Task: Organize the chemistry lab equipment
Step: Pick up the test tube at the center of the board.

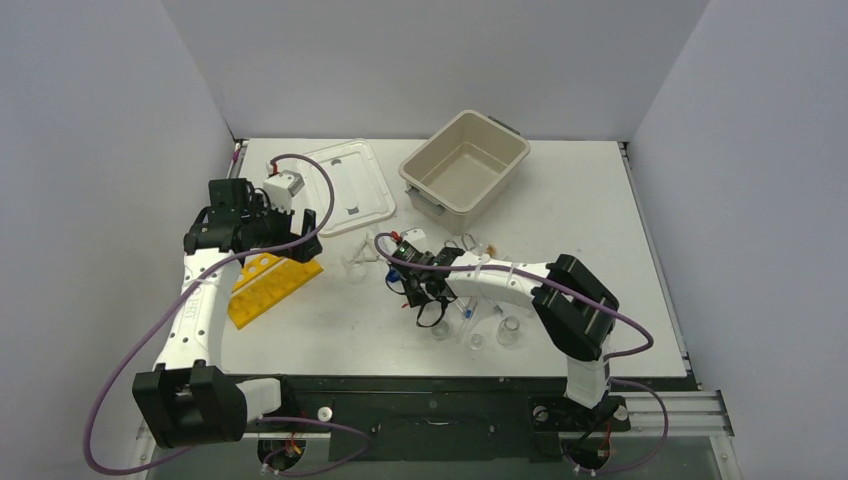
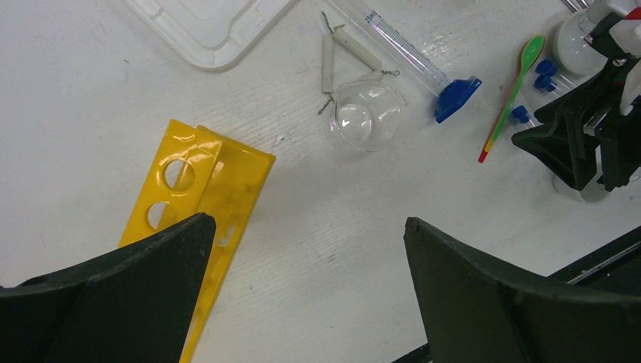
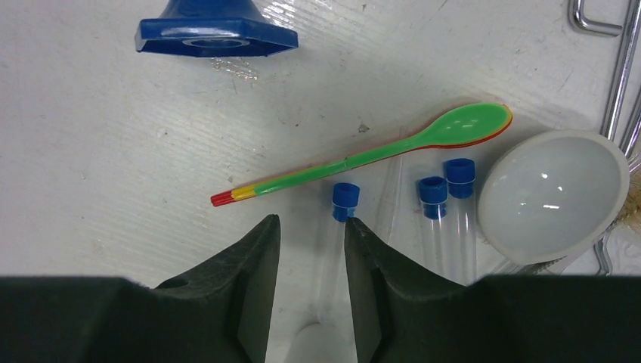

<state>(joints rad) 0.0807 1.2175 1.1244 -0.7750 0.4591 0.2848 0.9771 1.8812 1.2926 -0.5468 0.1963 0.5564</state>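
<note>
Our left gripper (image 2: 306,223) hangs over the table (image 1: 600,220) with its jaws wide apart and nothing between them. The yellow rack (image 2: 215,189) lies under it, partly hidden by one finger. Past the rack a glass dish (image 2: 368,115) rests against a corner of the wire triangle (image 2: 340,49). Just beside them a cylinder (image 2: 412,57) lies on its side, blue base toward the right arm.

Our right gripper (image 3: 311,223) is low over the middle of the table. Its jaws stand narrowly apart astride a blue-capped tube (image 3: 342,203) that lies flat. The gap looks wider than the tube, so we see no clamping. Two more tubes (image 3: 446,189) lie near it on the far side from the gripper's gap. The stacked spatulas (image 3: 378,151), green on top, lie just beyond the caps. A white bowl (image 3: 552,197) sits beside the tubes, with the tongs (image 3: 620,60) behind it.

From above, three beakers (image 1: 508,333) stand near the right arm. The tub (image 1: 462,172) and lid (image 1: 350,190) sit at the far side.
</note>
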